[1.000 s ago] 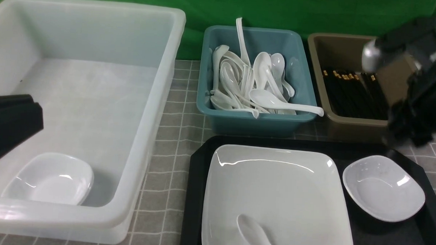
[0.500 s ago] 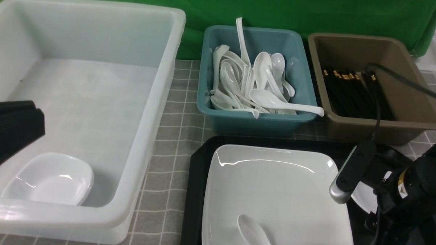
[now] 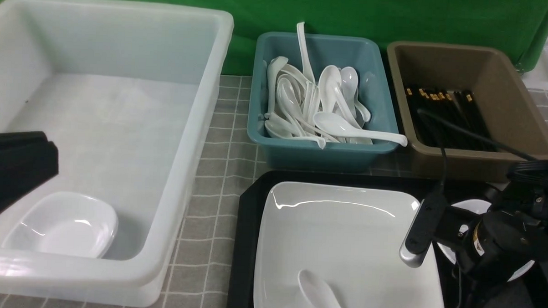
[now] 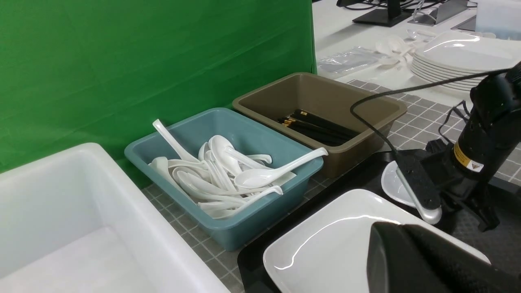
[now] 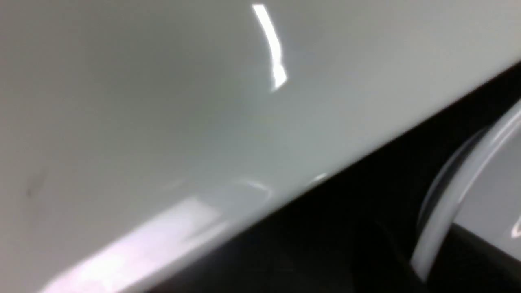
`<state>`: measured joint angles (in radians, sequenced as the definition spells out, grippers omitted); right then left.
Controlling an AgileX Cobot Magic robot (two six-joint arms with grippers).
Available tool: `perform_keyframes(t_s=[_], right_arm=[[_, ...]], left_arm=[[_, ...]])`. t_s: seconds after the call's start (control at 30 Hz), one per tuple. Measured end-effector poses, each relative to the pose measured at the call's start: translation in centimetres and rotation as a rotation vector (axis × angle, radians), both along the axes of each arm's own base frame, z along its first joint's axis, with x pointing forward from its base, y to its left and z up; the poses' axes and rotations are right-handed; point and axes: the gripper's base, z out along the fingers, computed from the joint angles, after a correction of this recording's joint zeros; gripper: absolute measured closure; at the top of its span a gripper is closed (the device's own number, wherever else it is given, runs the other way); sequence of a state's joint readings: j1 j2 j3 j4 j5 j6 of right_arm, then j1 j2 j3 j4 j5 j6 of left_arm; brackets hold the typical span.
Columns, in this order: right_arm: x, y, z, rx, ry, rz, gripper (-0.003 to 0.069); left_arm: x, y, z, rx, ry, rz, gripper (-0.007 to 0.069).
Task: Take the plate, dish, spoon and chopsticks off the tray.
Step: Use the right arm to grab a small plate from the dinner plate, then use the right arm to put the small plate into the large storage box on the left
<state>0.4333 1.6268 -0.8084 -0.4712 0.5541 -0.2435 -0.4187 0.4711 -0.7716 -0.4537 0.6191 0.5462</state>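
On the black tray [image 3: 246, 244] the large square plate [image 3: 344, 229] lies flat, and the spoon [image 3: 319, 297] rests on its near part. The small dish [image 3: 475, 206] stands on the tray just beside the plate's right edge. In the front view it is mostly hidden behind the right gripper [image 3: 476, 288], which is low over it. The left wrist view shows more of the dish's far rim. The right wrist view (very close and blurred) gives only plate edge, tray and dish rim, so I cannot tell how wide these jaws stand. The left gripper [image 3: 41, 157] hangs over the white tub [image 3: 202, 124] with its jaws closed together. The chopsticks [image 3: 444, 119] lie in the brown bin [image 3: 521, 117].
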Motion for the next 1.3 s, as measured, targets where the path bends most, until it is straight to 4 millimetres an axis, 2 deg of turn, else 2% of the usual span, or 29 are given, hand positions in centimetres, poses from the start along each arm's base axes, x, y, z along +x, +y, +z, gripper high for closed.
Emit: perform_keyframes(t_s=[0.17, 0.27, 0.37, 0.5, 0.63, 0.67, 0.7, 0.77, 0.8, 0.87, 0.93, 0.97, 1.13, 1.3], right_arm=[[0.1, 0.0, 2.8, 0.032, -0.078, -0.025, 0.0585], [-0.4, -0.3, 5.3, 0.052, -0.095, -0.093, 0.0595], [-1.9, 0.4, 10.1, 0.140, -0.123, -0.158, 0.0594], [-5.2, 4.4, 18.7, 0.396, -0.245, -0.089, 0.0594], [-7.5, 8.5, 24.0, 0.561, -0.317, 0.068, 0.0594], [-8.4, 11.2, 25.9, 0.617, -0.329, 0.174, 0.0594], [-8.9, 13.0, 26.8, 0.639, -0.332, 0.242, 0.0594], [-9.3, 15.7, 27.5, 0.652, -0.330, 0.334, 0.0594], [-9.6, 18.2, 27.6, 0.652, -0.320, 0.407, 0.0594], [-9.1, 22.1, 27.0, 0.631, -0.312, 0.494, 0.0594], [-8.0, 26.1, 25.5, 0.606, -0.296, 0.552, 0.0594], [-8.0, 26.5, 25.4, 0.607, -0.291, 0.557, 0.0594], [-5.7, 32.9, 21.4, 0.636, -0.183, 0.645, 0.0594], [-3.5, 36.5, 17.8, 0.714, -0.108, 0.659, 0.0594]], left_arm=[[0.0, 0.0, 0.0, 0.001, 0.001, 0.000, 0.0604], [0.0, 0.0, 0.0, 0.001, 0.001, 0.000, 0.0604], [0.0, 0.0, 0.0, 0.001, 0.001, 0.000, 0.0604], [0.1, 0.1, -0.1, 0.002, 0.010, 0.019, 0.0604], [0.3, 0.8, -0.3, 0.033, 0.042, 0.090, 0.0604], [0.3, 1.6, -0.4, 0.065, 0.104, 0.175, 0.0604], [0.3, 2.0, -0.3, 0.086, 0.127, 0.219, 0.0604], [0.1, 3.2, -0.2, 0.138, 0.178, 0.328, 0.0604], [-0.2, 4.0, 0.0, 0.169, 0.203, 0.397, 0.0604], [-0.8, 5.0, 0.3, 0.194, 0.221, 0.469, 0.0604], [-2.2, 6.2, 0.8, 0.185, 0.204, 0.535, 0.0604], [-2.3, 6.3, 0.9, 0.179, 0.204, 0.540, 0.0604], [-5.0, 7.8, 1.1, 0.112, 0.141, 0.579, 0.0604], [-5.9, 8.2, 1.1, 0.092, 0.121, 0.584, 0.0604]])
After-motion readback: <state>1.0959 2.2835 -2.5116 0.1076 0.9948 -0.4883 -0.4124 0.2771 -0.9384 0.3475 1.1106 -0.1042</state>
